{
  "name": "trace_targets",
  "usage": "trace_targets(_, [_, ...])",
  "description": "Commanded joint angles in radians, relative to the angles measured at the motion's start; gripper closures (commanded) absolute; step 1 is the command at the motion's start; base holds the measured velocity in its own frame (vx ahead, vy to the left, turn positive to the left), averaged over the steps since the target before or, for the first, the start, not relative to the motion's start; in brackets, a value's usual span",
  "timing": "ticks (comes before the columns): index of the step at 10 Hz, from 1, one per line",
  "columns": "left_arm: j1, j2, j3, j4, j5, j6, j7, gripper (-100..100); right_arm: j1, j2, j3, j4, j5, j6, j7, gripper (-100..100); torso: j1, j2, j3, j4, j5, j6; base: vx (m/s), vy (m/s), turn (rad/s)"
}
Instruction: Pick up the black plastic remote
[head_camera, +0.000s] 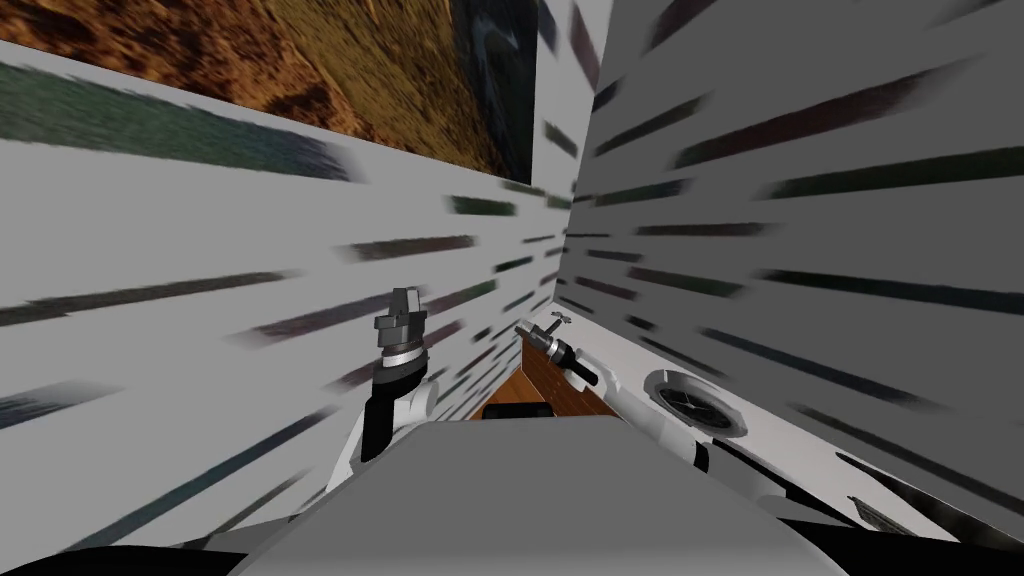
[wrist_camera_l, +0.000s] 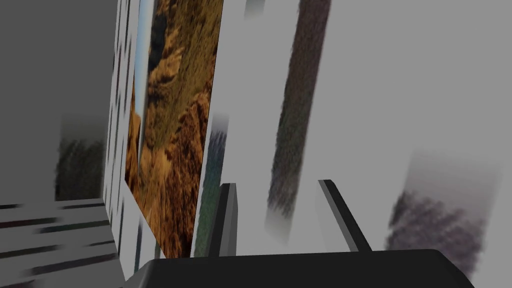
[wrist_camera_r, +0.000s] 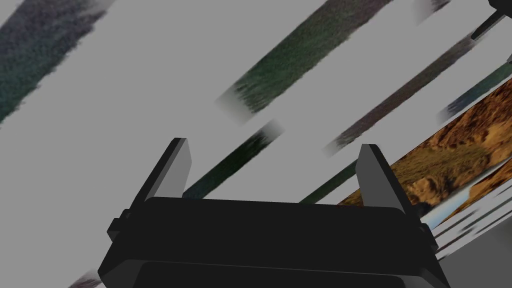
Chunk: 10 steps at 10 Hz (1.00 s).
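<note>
1. Black remote (head_camera: 517, 411) can't be made out; the flat dark oblong in front of a brown wooden surface (head_camera: 545, 385) is part of the robot itself. The surface is tucked into the corner where two grey, dark-streaked walls (head_camera: 800, 250) meet. The oblong's near edge is hidden.
2. Right gripper (head_camera: 528, 330) hangs at the far end of the wooden surface, beyond the oblong and apart from it. The right wrist view shows its two fingers (wrist_camera_r: 175, 170) spread wide with nothing between them.
3. Left gripper (head_camera: 405, 300) is raised to the left of the wooden surface, pointing up along the left wall and well apart from the oblong. Its fingers (wrist_camera_l: 227, 220) stand parted, holding nothing.
4. Round, white-rimmed disc (head_camera: 693, 400) with a dark face lies on a white ledge (head_camera: 770, 448), just right of the right forearm.
5. Landscape picture (head_camera: 380, 70) in browns and greens hangs high on the left wall.
</note>
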Motion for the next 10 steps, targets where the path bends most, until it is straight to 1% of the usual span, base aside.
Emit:
trace_targets(1, [0.000,0.000,0.000,0.000,0.000,0.000,0.000,0,-0.014,-0.020,0.026,0.050,0.011,-0.022,0.019,-100,0.000,0.000,0.000,0.000,0.000,0.000,0.002,-0.010,0.129])
trace_targets(2, [0.000,0.000,0.000,0.000,0.000,0.000,0.000,0,-0.042,-0.058,0.071,0.084,0.035,-0.038,0.050,-100,0.000,0.000,0.000,0.000,0.000,0.001,0.005,-0.006,0.278])
trace_targets(3, [0.000,0.000,0.000,0.000,0.000,0.000,0.000,0,-0.042,-0.062,0.075,0.103,0.035,-0.038,0.050,-100,0.000,0.000,0.000,0.000,0.000,0.000,0.005,-0.011,0.141])
trace_targets(4, [0.000,0.000,0.000,0.000,0.000,0.000,0.000,0,-0.069,-0.100,0.118,0.140,0.060,-0.053,0.081,-100,-0.001,0.000,0.000,0.000,0.000,0.001,0.006,-0.007,0.227])
trace_targets(5, [0.000,0.000,0.000,0.000,0.000,0.000,0.000,0,-0.069,-0.104,0.124,0.155,0.060,-0.053,0.081,-100,0.000,0.000,0.000,0.000,0.000,0.000,0.008,-0.011,0.132])
trace_targets(6, [0.000,0.000,0.000,0.000,0.000,0.000,0.000,0,-0.094,-0.145,0.163,0.183,0.085,-0.068,0.114,-100,0.000,0.000,0.000,0.000,0.000,0.001,0.009,-0.010,0.265])
trace_targets(7, [0.000,0.000,0.000,0.000,0.000,0.000,0.000,0,-0.094,-0.145,0.172,0.210,0.085,-0.068,0.114,-100,-0.001,-0.001,0.000,0.000,0.000,0.000,0.013,-0.015,0.133])
trace_targets(8, [0.000,0.000,0.000,0.000,0.000,0.000,0.000,0,-0.119,-0.185,0.211,0.263,0.111,-0.083,0.146,-100,-0.001,-0.001,0.000,0.000,0.000,0.001,0.017,-0.011,0.269])
trace_targets(9, [0.000,0.000,0.000,0.000,0.000,0.000,0.000,0,-0.119,-0.186,0.219,0.263,0.111,-0.083,0.146,-100,-0.001,-0.001,-0.001,0.000,0.000,0.000,0.017,-0.017,0.122])
trace_targets(10, [0.000,0.000,0.000,0.000,0.000,0.000,0.000,0,-0.142,-0.226,0.256,0.310,0.137,-0.097,0.179,-100,-0.001,-0.001,-0.001,0.000,0.000,0.001,0.020,-0.013,0.242])
